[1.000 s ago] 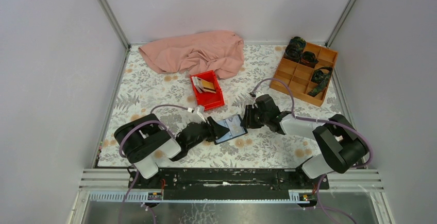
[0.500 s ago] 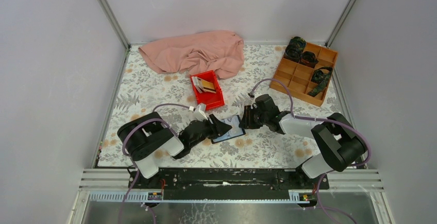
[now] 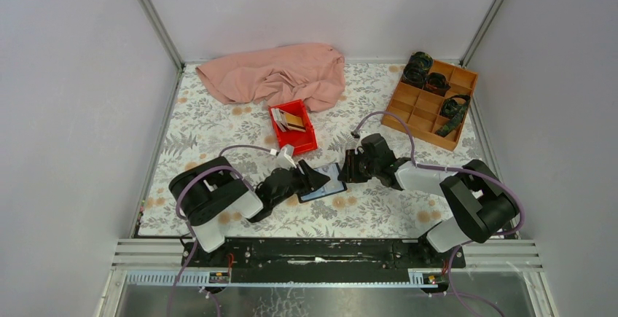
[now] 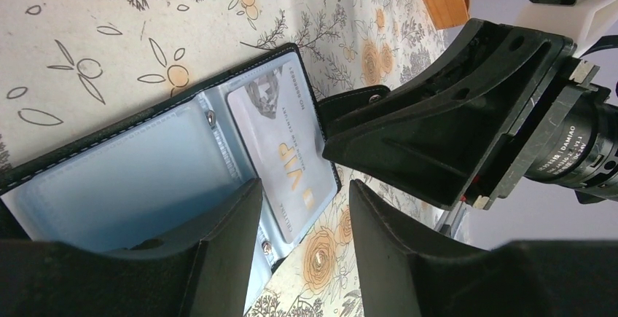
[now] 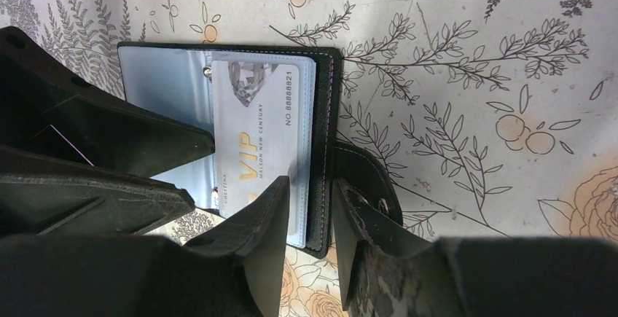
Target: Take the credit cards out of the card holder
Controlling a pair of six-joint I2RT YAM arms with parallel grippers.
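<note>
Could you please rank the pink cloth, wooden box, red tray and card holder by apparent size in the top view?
Largest: pink cloth
wooden compartment box
red tray and card holder look alike; holder partly hidden

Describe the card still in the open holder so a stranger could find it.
On the floral table, mid-front, lies an open black card holder. One blue pocket holds a silver card lettered VIP in gold; the pocket beside it looks empty.

Floral table (image 3: 204,124) carrying red tray (image 3: 300,143); pink cloth (image 3: 277,73) lying behind it, wooden box (image 3: 415,109) sitting to its right, open card holder (image 3: 331,179) lying in front.
</note>
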